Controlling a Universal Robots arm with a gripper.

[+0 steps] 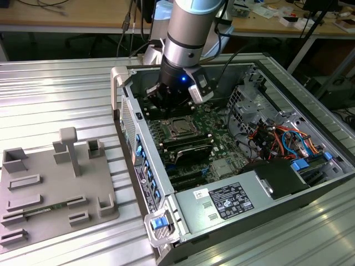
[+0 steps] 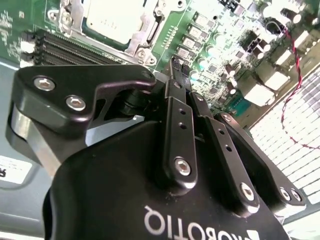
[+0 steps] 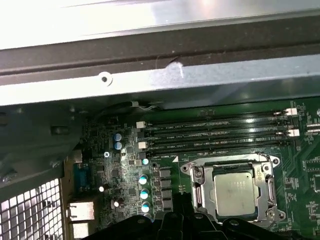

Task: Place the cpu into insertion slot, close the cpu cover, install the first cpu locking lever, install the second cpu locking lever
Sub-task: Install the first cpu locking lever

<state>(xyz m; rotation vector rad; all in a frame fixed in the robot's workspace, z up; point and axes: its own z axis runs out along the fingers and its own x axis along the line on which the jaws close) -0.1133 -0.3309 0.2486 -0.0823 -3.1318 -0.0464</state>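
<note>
The cpu [image 3: 234, 193], a dull silver square, lies flat in the insertion slot [image 3: 196, 196] on the green board. The cpu cover [image 3: 227, 164], a shiny metal frame, lies down around it, with the chip showing through its window. The same chip [image 2: 111, 19] appears in the second wrist view, and the socket [image 1: 178, 128] sits mid-board in the exterior view. My gripper [image 1: 161, 104] hangs inside the case just beyond the socket, toward the case's far wall. Its black fingers [image 2: 176, 85] stand close together with nothing between them; the fingertips [image 3: 172, 224] are beside the socket, not touching it.
Long black memory slots [image 3: 220, 132] run between the socket and the case wall [image 3: 165, 80]. A grey power supply box [image 1: 222, 202] with a white label, coloured cables [image 1: 283, 138] and a drive cage fill the case. A grey fixture tray [image 1: 55, 188] lies on the exterior view's left.
</note>
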